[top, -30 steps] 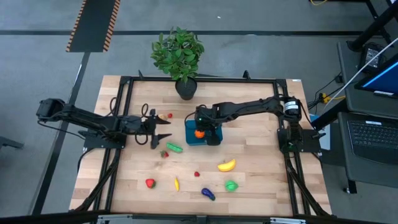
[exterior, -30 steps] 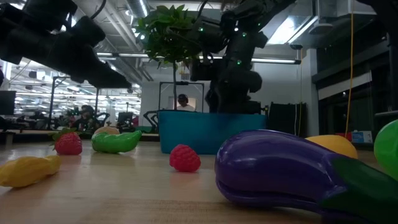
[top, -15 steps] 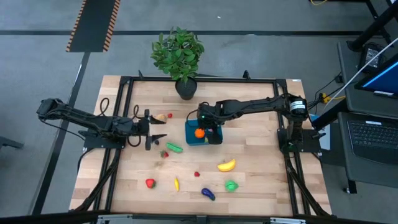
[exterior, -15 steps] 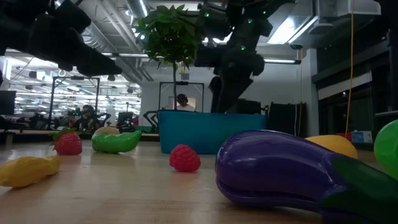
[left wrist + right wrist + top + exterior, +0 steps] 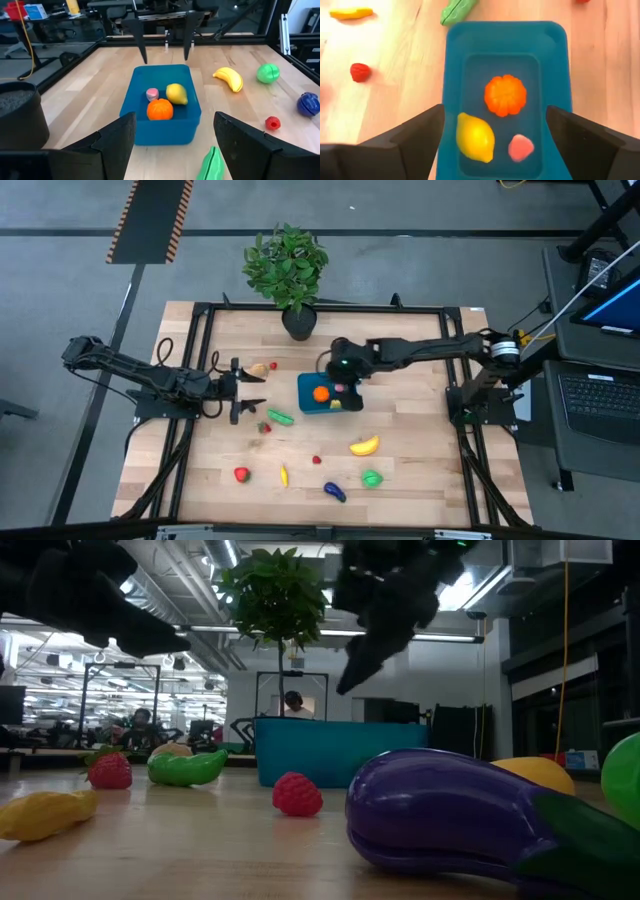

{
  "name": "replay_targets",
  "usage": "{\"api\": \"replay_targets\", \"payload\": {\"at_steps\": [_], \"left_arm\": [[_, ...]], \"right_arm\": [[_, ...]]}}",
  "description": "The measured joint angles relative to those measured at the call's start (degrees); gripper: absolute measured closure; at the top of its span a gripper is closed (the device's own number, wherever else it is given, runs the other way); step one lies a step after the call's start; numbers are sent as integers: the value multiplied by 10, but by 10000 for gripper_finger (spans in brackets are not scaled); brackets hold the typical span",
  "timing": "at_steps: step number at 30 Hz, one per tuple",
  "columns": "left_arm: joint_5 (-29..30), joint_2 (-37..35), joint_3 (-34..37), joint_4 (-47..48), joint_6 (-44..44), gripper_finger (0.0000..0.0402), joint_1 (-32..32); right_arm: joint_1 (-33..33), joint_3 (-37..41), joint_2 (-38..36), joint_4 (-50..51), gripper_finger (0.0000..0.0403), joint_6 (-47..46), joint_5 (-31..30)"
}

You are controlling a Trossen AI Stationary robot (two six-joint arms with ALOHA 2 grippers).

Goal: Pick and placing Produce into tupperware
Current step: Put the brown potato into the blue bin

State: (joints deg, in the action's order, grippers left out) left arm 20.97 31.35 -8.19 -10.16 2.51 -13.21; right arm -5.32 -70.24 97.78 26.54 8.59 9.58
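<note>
The teal tupperware [image 5: 322, 394] stands mid-table and holds an orange fruit [image 5: 505, 95], a lemon [image 5: 475, 137] and a small pink piece [image 5: 521, 148]. My right gripper [image 5: 346, 383] hangs open above its right part, fingers slanting down, touching nothing. My left gripper [image 5: 250, 391] is open to the tupperware's left, pointing almost level at it [image 5: 162, 107], with nothing between its fingers. Loose produce lies on the table: a green pod [image 5: 280, 418], a strawberry [image 5: 265, 426], a banana [image 5: 364, 446], a green fruit [image 5: 372, 478], an eggplant [image 5: 334, 492].
A potted plant [image 5: 290, 275] stands at the far edge behind the tupperware. A peach-coloured piece [image 5: 260, 367] lies by my left gripper. A red fruit [image 5: 241, 474], a yellow piece [image 5: 284, 475] and a small red berry [image 5: 317, 460] lie toward the near edge.
My right gripper has risen out of the tupperware and stayed over it, tipping less steeply down, still open. My left gripper has pulled back a little toward the left edge. The produce in the tupperware has kept still.
</note>
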Motion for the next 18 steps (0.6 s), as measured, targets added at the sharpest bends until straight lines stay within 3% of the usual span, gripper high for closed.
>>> {"api": "replay_targets", "payload": {"at_steps": [5,12,18], "left_arm": [[2,0,0,-2,1,140,1],[12,0,0,-10,21,140,1],[12,0,0,-10,34,140,1]], "right_arm": [[0,137,-111,-117,55,-50,0],[-2,305,-284,-289,55,-51,0],[-2,406,-402,-336,55,-39,1]]}}
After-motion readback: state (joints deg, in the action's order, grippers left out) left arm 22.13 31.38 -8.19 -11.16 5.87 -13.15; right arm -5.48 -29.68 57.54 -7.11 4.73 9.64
